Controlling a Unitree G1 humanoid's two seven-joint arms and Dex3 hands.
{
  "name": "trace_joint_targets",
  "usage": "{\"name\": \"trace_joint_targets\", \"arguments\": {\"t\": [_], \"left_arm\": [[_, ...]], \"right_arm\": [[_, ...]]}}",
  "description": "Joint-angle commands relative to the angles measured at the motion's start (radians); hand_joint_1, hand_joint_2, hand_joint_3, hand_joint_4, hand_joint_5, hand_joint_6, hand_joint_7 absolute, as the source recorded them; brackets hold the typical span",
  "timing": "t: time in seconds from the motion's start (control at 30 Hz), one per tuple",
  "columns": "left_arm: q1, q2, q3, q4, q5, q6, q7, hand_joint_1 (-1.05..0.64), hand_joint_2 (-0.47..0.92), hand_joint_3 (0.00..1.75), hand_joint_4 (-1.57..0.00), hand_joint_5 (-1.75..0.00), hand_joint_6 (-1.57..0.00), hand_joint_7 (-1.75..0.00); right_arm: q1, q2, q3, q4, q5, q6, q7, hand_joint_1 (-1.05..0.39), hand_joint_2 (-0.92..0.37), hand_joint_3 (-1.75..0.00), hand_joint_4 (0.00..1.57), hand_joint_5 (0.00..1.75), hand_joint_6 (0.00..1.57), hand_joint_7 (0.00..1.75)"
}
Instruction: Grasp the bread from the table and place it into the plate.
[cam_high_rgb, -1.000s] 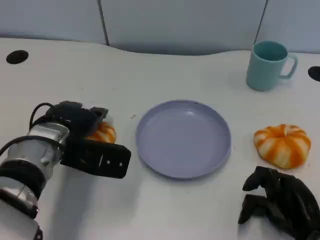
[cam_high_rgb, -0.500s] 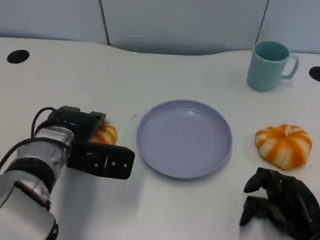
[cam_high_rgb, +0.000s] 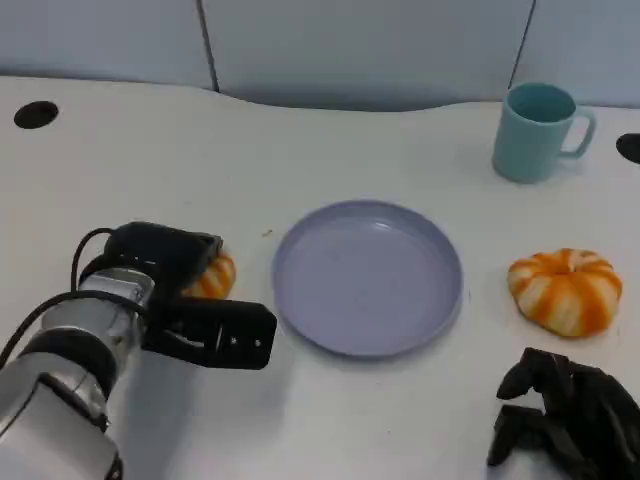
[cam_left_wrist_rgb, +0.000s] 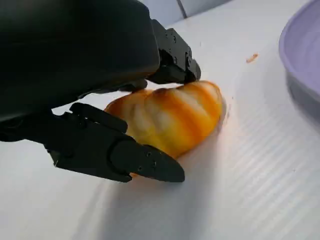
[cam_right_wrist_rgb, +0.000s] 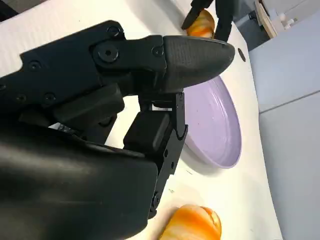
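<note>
On the white worktop (cam_high_rgb: 300, 150), at the left, the left robot hand (cam_high_rgb: 190, 295) is cupped over a small orange-and-white striped bread roll (cam_high_rgb: 213, 275), which lies on the worktop just left of the plate. In the left wrist view its black fingers (cam_left_wrist_rgb: 145, 162) sit on either side of the roll (cam_left_wrist_rgb: 172, 117), touching it. The round lilac plastic plate (cam_high_rgb: 368, 276) sits in the middle with nothing in it. Behind it to the right stands a teal ceramic mug (cam_high_rgb: 538, 130), its inside partly visible. Right of the plate lies a larger orange-and-white ring-shaped bread (cam_high_rgb: 565, 290). Near it, the right robot hand (cam_high_rgb: 560, 420) rests with fingers curled in, holding nothing.
</note>
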Motion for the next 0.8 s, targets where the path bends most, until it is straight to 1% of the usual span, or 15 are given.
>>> {"name": "trace_joint_targets", "arguments": {"t": [0.03,0.1,0.13,0.17,0.2,0.27,0.3,0.33,0.37,0.4,0.47,0.53,0.67,0.73,0.8], "left_arm": [[0.036,0.005,-0.008,0.014,-0.009,-0.013,0.022,-0.25,0.92,0.21,-0.81,-0.91,-0.99,-0.08],[0.040,0.006,-0.015,0.013,-0.007,-0.017,0.046,-0.25,0.92,0.21,-0.83,-0.94,-1.02,-0.07],[0.044,0.007,-0.024,0.013,-0.001,-0.018,0.068,-0.30,0.92,0.18,-0.78,-1.32,-1.07,-0.12],[0.047,0.008,-0.030,0.012,0.003,-0.019,0.084,-0.33,0.92,0.21,-0.71,-1.57,-1.04,-0.36],[0.053,0.010,-0.032,0.012,0.001,-0.027,0.108,-0.34,0.92,0.22,-0.68,-1.66,-0.91,-0.66],[0.060,0.012,-0.034,0.012,-0.004,-0.040,0.144,-0.29,0.92,0.34,-0.71,-1.73,-0.62,-1.48],[0.065,0.012,-0.034,0.011,-0.005,-0.048,0.172,-0.26,0.91,0.35,-0.72,-1.74,-0.58,-1.61],[0.069,0.012,-0.037,0.010,-0.003,-0.056,0.198,-0.26,0.91,0.30,-0.74,-1.74,-0.55,-1.68],[0.072,0.012,-0.039,0.010,-0.001,-0.062,0.215,-0.26,0.91,0.23,-0.75,-1.74,-0.64,-1.30],[0.071,0.014,-0.040,0.010,-0.002,-0.070,0.222,-0.27,0.92,0.20,-0.75,-1.75,-0.70,-1.13],[0.066,0.017,-0.043,0.011,-0.003,-0.075,0.220,-0.27,0.92,0.28,-0.71,-1.75,-0.66,-1.25],[0.057,0.026,-0.053,0.010,0.004,-0.087,0.231,-0.25,0.92,0.32,-0.70,-1.75,-0.65,-1.25],[0.047,0.040,-0.056,0.008,0.003,-0.104,0.265,-0.24,0.92,0.32,-0.74,-1.75,-0.53,-1.68],[0.046,0.041,-0.056,0.008,0.002,-0.107,0.269,-0.23,0.92,0.32,-0.74,-1.75,-0.52,-1.72],[0.054,0.051,0.007,0.000,-0.059,-0.154,0.313,-0.17,0.89,0.31,-0.73,-1.75,-0.53,-1.74]], "right_arm": [[0.023,-0.015,-0.011,-0.021,0.005,0.019,-0.009,-0.42,-0.92,-0.45,1.19,1.17,1.11,1.09],[0.025,-0.016,-0.011,-0.027,0.007,0.026,-0.009,-0.42,-0.92,-0.45,1.19,1.17,1.11,1.09],[0.025,-0.017,-0.011,-0.024,0.005,0.020,-0.006,-0.43,-0.92,-0.44,1.18,1.18,1.09,1.11],[0.024,-0.018,-0.011,-0.021,0.004,0.016,-0.004,-0.42,-0.92,-0.45,1.17,1.19,1.07,1.13],[0.020,-0.017,-0.013,-0.014,0.006,0.015,0.000,-0.42,-0.92,-0.45,1.17,1.19,1.07,1.13],[0.014,-0.016,-0.015,-0.005,0.010,0.014,0.004,-0.42,-0.92,-0.45,1.17,1.20,1.07,1.14],[0.014,-0.015,-0.015,-0.006,0.007,0.014,0.000,-0.42,-0.92,-0.45,1.17,1.20,1.07,1.14],[0.013,-0.015,-0.013,-0.008,0.004,0.013,-0.002,-0.42,-0.92,-0.46,1.17,1.19,1.07,1.14],[0.013,-0.016,-0.012,-0.009,0.001,0.014,-0.004,-0.42,-0.92,-0.46,1.16,1.19,1.07,1.13],[0.012,-0.016,-0.010,-0.004,-0.001,0.004,0.000,-0.42,-0.92,-0.47,1.16,1.19,1.07,1.13],[0.009,-0.016,-0.011,0.011,0.001,-0.013,0.013,-0.41,-0.92,-0.47,1.15,1.19,1.06,1.13],[0.006,-0.014,-0.007,0.014,-0.007,-0.010,0.003,-0.42,-0.92,-0.47,1.15,1.19,1.06,1.12],[0.001,-0.010,-0.003,0.016,-0.010,-0.002,-0.010,-0.42,-0.92,-0.46,1.17,1.19,1.08,1.12],[0.001,-0.009,-0.002,0.017,-0.009,-0.002,-0.011,-0.42,-0.92,-0.46,1.17,1.19,1.08,1.12],[0.008,-0.003,0.005,0.009,-0.018,-0.012,-0.021,-0.42,-0.92,-0.47,1.16,1.19,1.09,1.11]]}}
